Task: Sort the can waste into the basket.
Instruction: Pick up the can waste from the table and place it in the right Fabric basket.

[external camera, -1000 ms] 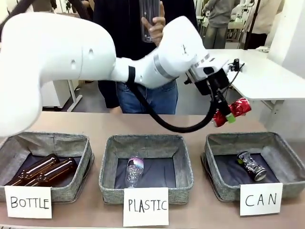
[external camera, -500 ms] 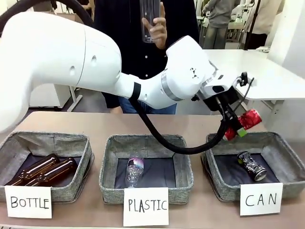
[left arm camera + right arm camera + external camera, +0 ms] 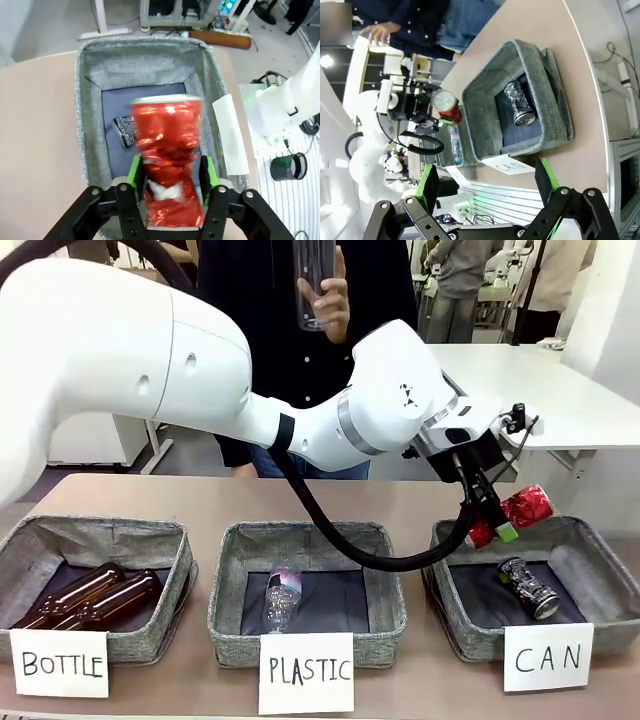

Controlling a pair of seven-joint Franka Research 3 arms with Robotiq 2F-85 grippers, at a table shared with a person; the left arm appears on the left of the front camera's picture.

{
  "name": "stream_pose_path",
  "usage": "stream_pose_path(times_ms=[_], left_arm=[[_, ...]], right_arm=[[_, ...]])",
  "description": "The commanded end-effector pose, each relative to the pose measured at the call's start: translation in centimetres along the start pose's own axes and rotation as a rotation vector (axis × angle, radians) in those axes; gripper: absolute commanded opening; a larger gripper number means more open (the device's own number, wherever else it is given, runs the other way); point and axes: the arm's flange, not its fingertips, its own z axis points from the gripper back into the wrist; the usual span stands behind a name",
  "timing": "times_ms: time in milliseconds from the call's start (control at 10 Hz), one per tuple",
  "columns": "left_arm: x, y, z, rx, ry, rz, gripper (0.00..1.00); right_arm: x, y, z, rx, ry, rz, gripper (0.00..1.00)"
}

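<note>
Over the far left corner of the CAN basket point(image 3: 600, 558) the left gripper point(image 3: 489, 513) has come lower and a little more to the right than it was a moment ago. One second ago it held the red can point(image 3: 514, 514) up over the table behind the basket; now the can hangs just above the basket's back rim. The jaws are closed on the red can, and in the left wrist view the green pads point(image 3: 134, 170) press its crushed body point(image 3: 169, 150) from both sides.

Inside the CAN basket the black can point(image 3: 528, 587) lies on the dark lining, in the same place as before. From the left wrist camera it point(image 3: 125, 131) shows partly behind the red can, on the floor of the basket point(image 3: 93, 100).

The PLASTIC basket point(image 3: 228, 585) in the middle holds one clear plastic bottle point(image 3: 281, 597). The BOTTLE basket point(image 3: 60, 538) on the left holds two brown glass bottles point(image 3: 98, 598), side by side.

The right gripper point(image 3: 485, 192) has its jaws wide apart and holds nothing. It looks from some way off at the CAN basket point(image 3: 482, 107).

Behind the table a person's hand point(image 3: 328, 298) holds a clear bottle point(image 3: 311, 275) upright.
</note>
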Motion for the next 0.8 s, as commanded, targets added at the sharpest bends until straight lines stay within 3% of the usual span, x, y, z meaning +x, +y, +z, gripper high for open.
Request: stream_pose_path(times_ms=[0, 400, 500, 600, 700], left_arm=[[-0.2, -0.5, 0.6, -0.007, 0.001, -0.026, 1.00], [-0.6, -1.1, 2.1, 0.002, -0.011, -0.020, 1.00], [-1.0, -1.2, 3.4, -0.050, 0.045, 0.044, 1.00], [-1.8, -2.2, 5.9, -0.142, 0.104, 0.124, 1.00], [-3.4, -4.4, 9.9, -0.109, 0.093, 0.173, 1.00]], right_arm=[[-0.5, 0.2, 0.3, -0.006, 0.009, 0.002, 1.00], [-0.5, 0.2, 0.3, -0.006, 0.009, 0.002, 1.00], [-0.5, 0.2, 0.3, -0.006, 0.009, 0.002, 1.00], [0.0, 0.0, 0.0, 0.000, 0.000, 0.000, 1.00], [0.1, 1.9, -0.9, 0.009, -0.008, 0.062, 1.00]])
